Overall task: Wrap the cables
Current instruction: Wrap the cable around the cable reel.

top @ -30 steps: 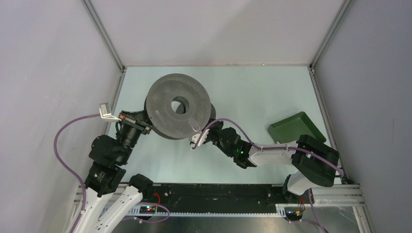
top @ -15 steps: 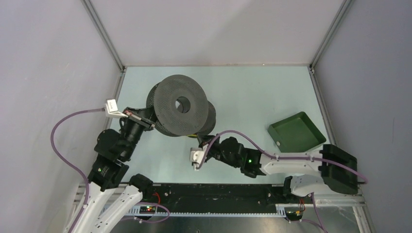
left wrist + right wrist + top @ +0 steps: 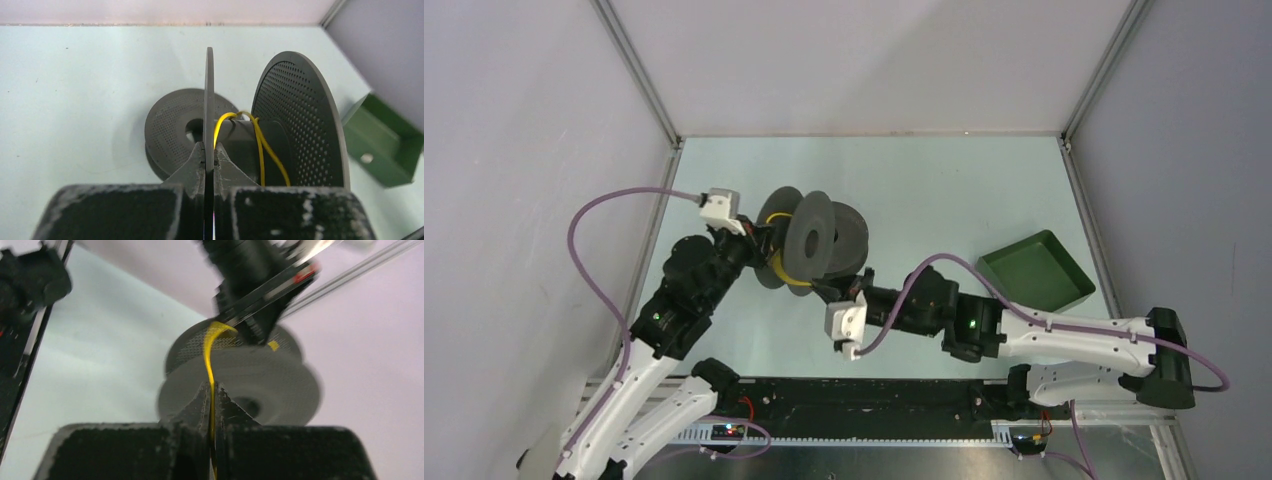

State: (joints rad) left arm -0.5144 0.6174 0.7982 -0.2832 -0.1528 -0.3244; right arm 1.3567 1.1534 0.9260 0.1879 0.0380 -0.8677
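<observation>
The yellow cable (image 3: 260, 145) loops round the hub of a dark grey perforated spool (image 3: 300, 120) that is held edge-on above the table. My left gripper (image 3: 209, 146) is shut on that spool's thin near flange (image 3: 209, 90). From above, the left gripper (image 3: 762, 240) sits left of the spool (image 3: 809, 240), and the yellow cable (image 3: 786, 280) runs from it toward my right gripper (image 3: 826, 290). In the right wrist view the right gripper (image 3: 212, 390) is shut on the yellow cable (image 3: 209, 360), which rises to the spool (image 3: 270, 385). Thin red cables are in view at the front rail.
A second dark grey spool (image 3: 852, 238) lies flat on the table just behind the held one, also seen as the second spool (image 3: 170, 125). A green tray (image 3: 1034, 272) sits at the right. Purple hoses arc over both arms.
The left arm has turned the spool from face-on to edge-on, exposing the yellow cable. The right gripper has shut on the yellow cable, and its arm has risen.
</observation>
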